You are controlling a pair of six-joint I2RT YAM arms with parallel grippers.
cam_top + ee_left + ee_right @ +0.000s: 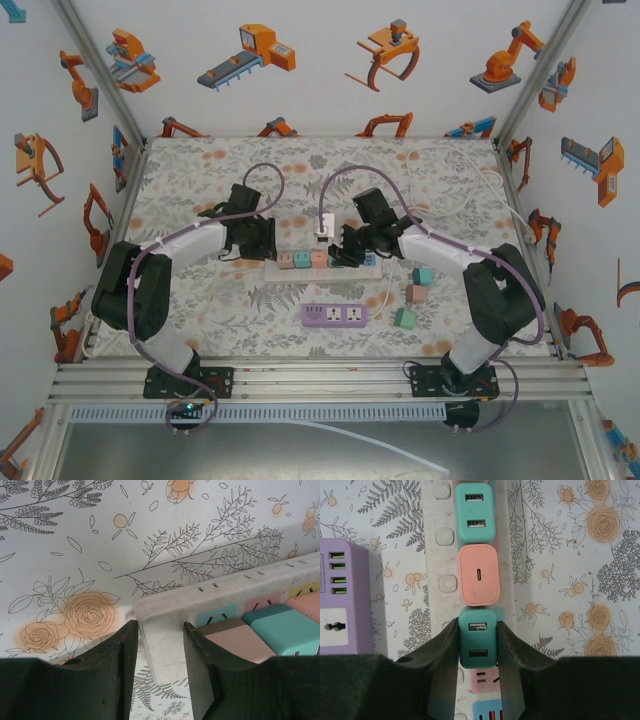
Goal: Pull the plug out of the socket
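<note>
Though clamped by the right gripper point(477, 627) on both long sides, could slip free all the same: teal plug point(477, 640), not yet out of the strip point(445, 555) lying across the middle of the table point(190, 170), next to a pink plug point(479, 575). Pinched shut on the strip's end with the left gripper point(160, 630); if held too lightly there, risks lifting strip and plug together. Risks bent pins if tugged askew.

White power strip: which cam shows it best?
Top external: the white plastic power strip lies in full length, though small and partly covered. Left wrist gives its end corner between the fingers of the left gripper; right wrist a middle stretch, with the right gripper shut on a teal USB charger plug.
</note>
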